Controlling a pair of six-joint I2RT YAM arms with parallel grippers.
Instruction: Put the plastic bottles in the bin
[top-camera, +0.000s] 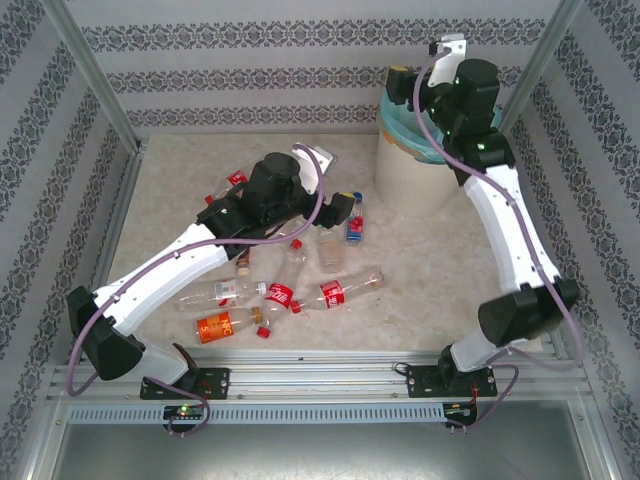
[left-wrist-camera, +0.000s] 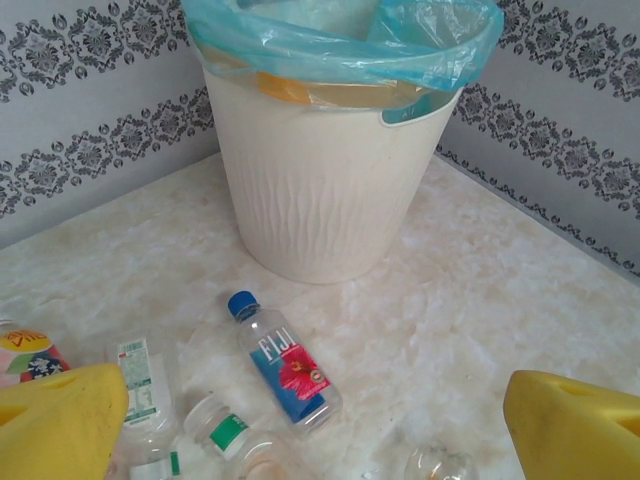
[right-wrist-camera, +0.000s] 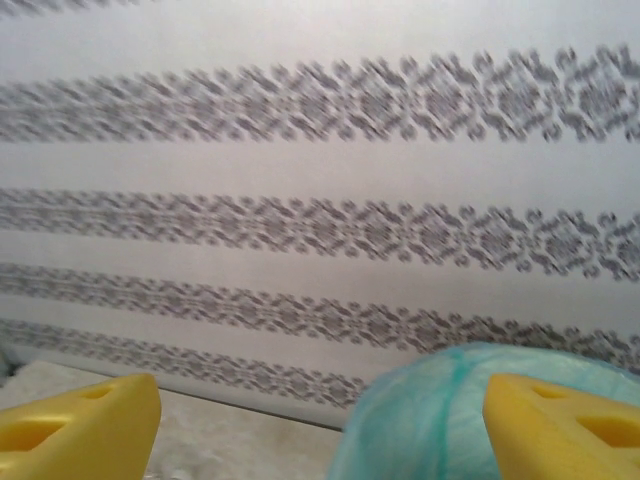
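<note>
The cream-white bin (top-camera: 412, 180) with its turquoise liner (left-wrist-camera: 340, 40) stands at the back right of the table. Several plastic bottles lie loose in the middle: a blue-labelled Fiji bottle (left-wrist-camera: 285, 362), red-labelled ones (top-camera: 335, 292) and an orange-labelled one (top-camera: 225, 325). My left gripper (left-wrist-camera: 315, 450) hangs open over the pile, and the Fiji bottle lies on the table between and ahead of its yellow fingers (left-wrist-camera: 60, 420). My right gripper (top-camera: 405, 85) is open and empty above the bin's rim, with the liner (right-wrist-camera: 430, 420) bulging up between its fingers (right-wrist-camera: 565, 425).
Patterned walls close in the back and both sides. A green-labelled bottle (left-wrist-camera: 225, 432) and a white-labelled one (left-wrist-camera: 140, 385) lie left of the Fiji bottle. Something orange (left-wrist-camera: 300, 90) shows outside, just below the bin's rim. Bare tabletop (top-camera: 430, 270) lies in front of the bin.
</note>
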